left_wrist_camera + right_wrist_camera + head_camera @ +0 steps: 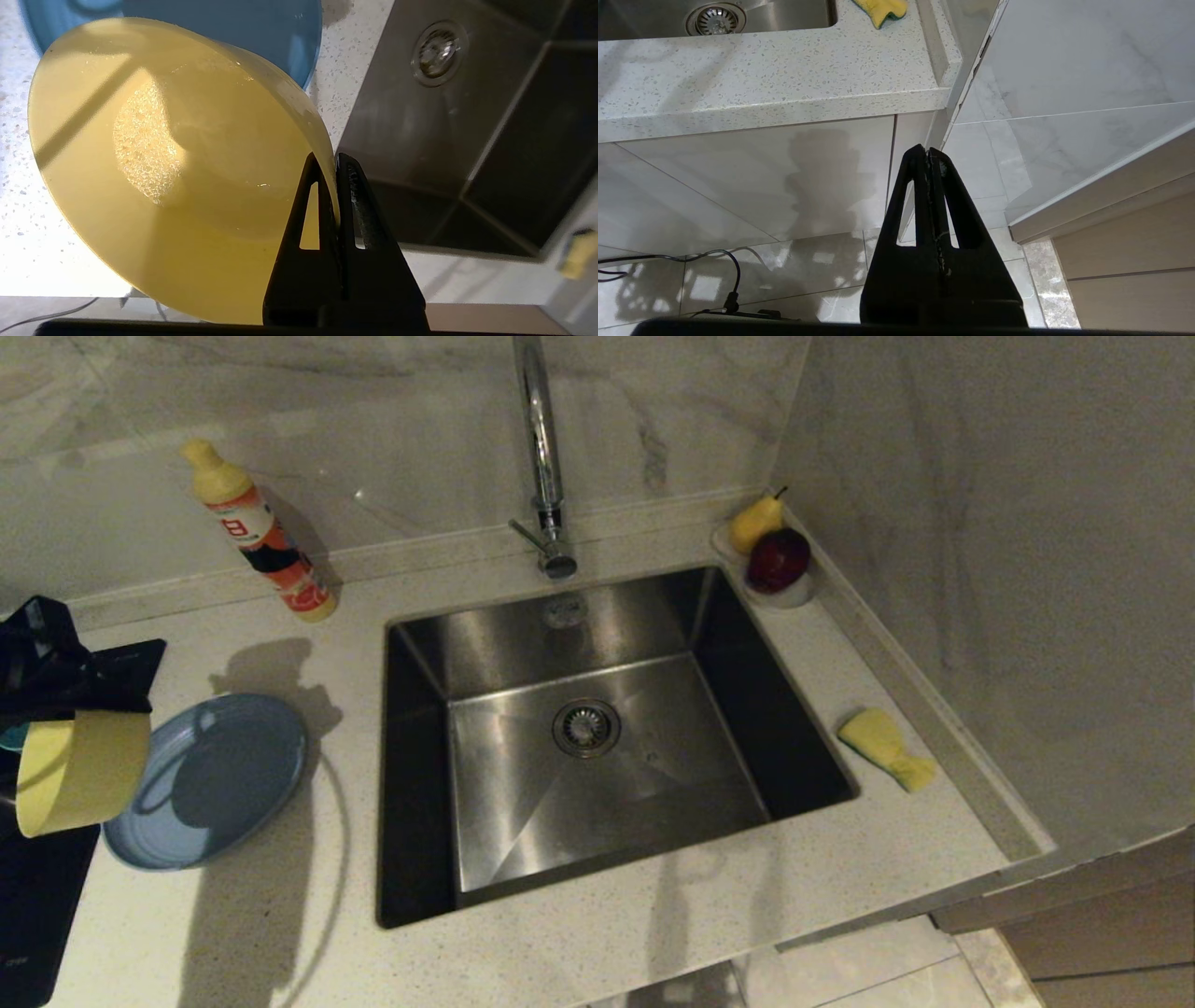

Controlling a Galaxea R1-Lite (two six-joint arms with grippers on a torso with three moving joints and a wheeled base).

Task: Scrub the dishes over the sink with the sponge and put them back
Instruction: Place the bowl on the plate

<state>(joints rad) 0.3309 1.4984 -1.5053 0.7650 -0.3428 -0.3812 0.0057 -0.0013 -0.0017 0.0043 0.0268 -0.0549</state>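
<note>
The left gripper [335, 161] is clamped on the rim of the yellow bowl [79, 770], its 2 fingers pinching the thin wall from either side, and it holds the bowl tipped on edge in the air at the far left of the head view, above the counter [653, 933] and just left of the blue plate [210, 779]. The left wrist view looks into the hollow of the bowl, with the plate behind it and the sink [597, 747] off to one side. The plate lies flat on the counter, between the raised bowl and the sink's left edge. A sliver of teal shows behind the bowl at the left edge of the head view, too hidden to tell what it is. The sink is a steel basin with a round drain [586, 727] in its floor and a tall chrome tap [543, 457] standing at its back edge. The sponge [885, 748] lies on the counter to the right of the sink, near the wall, apart from both arms; it looks yellow and somewhat crumpled. At the back right corner a small clear dish [794, 595] holds a pear [754, 523] and a dark red apple [778, 560]. A bottle of dish soap [260, 532] with a yellow cap stands at the back left against the wall. The right gripper [928, 154] is out of the head view; its own camera shows it below the counter's front edge, pressed shut with nothing between its fingers, over the tiled floor [994, 196].
</note>
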